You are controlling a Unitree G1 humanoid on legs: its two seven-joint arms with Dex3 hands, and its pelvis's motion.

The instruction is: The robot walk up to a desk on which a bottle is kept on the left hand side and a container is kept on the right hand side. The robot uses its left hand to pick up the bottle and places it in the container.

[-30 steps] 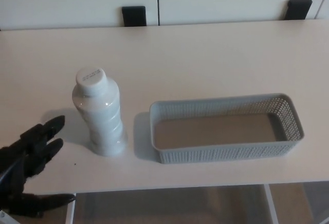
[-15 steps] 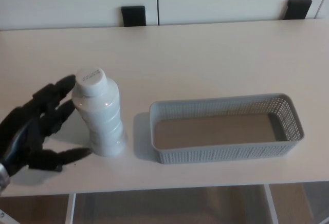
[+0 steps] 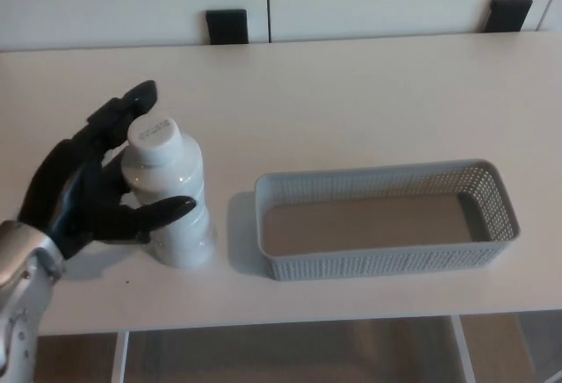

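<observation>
Fingers (image 3: 118,119) of the left hand (image 3: 83,185) reach behind a white bottle (image 3: 167,194) while the thumb crosses its front, wrapped around it though perhaps not yet clamped tight. The bottle stands upright on the left of a pale desk (image 3: 351,93). Just beside it, to the right, a grey mesh container (image 3: 384,260) sits empty.

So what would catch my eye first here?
Probably the black left robot hand at the desk's left, its fingers wrapped around an upright white bottle. To the right of the bottle sits a long, empty grey mesh basket, near the desk's front edge.
</observation>
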